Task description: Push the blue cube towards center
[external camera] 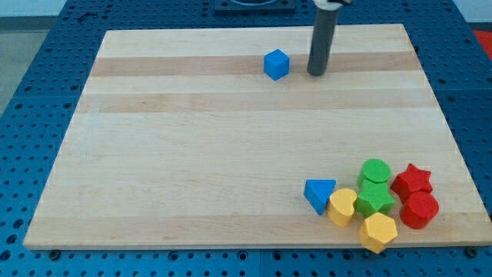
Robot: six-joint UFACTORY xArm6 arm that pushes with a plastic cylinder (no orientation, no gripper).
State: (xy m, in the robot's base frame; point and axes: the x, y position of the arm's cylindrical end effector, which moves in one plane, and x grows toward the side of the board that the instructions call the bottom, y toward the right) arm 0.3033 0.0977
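The blue cube (pixel 276 64) sits on the wooden board (pixel 192 154) near the view's top, a little right of the middle. My tip (pixel 316 74) rests on the board just to the right of the cube, a small gap apart from it. The dark rod rises straight up from the tip to the view's top edge.
A cluster of blocks lies at the view's bottom right: a blue triangle (pixel 319 194), a yellow heart (pixel 343 206), a yellow hexagon (pixel 377 231), a green cylinder (pixel 376 171), a green star (pixel 374 199), a red star (pixel 412 180) and a red cylinder (pixel 419 210).
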